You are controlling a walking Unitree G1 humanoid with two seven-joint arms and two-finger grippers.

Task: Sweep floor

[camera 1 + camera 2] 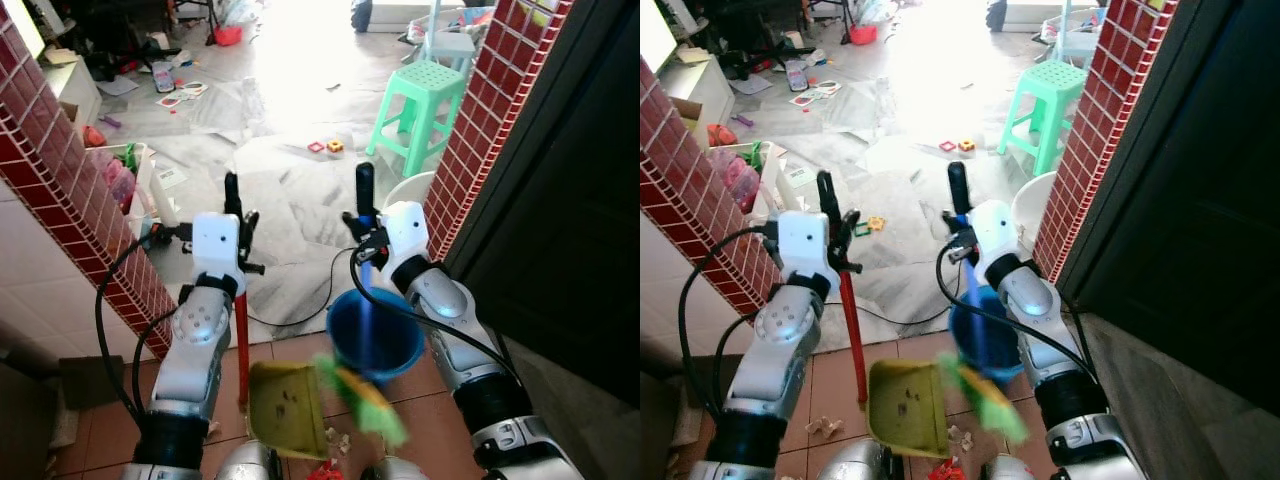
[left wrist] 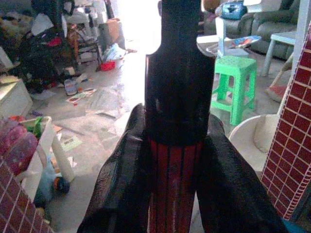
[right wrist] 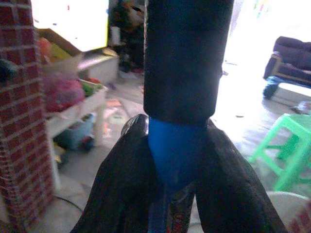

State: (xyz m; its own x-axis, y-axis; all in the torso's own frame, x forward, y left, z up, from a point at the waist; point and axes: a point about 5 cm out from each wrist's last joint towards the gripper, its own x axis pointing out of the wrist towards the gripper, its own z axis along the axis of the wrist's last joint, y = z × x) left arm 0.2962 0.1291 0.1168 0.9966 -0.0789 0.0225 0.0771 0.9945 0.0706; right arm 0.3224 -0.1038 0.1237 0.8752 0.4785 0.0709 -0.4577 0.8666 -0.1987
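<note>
While left gripper (image 1: 232,205) fingers clamp one dustpan handle (image 1: 242,345), right gripper (image 1: 365,205) fingers clamp one broom (image 1: 365,320).

A lived-in home: toys (image 1: 325,146) strewn over a marble floor (image 1: 290,190), a green plastic stool (image 1: 425,105), probably sofas (image 2: 265,19) beyond.

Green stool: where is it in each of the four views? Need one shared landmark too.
Left eye: stool, upper right, beside the brick pillar.
Right eye: stool, upper right of centre.
Left wrist: stool, right of the red handle.
Right wrist: stool, right edge.
Shared landmark: the brick pillar.
</note>
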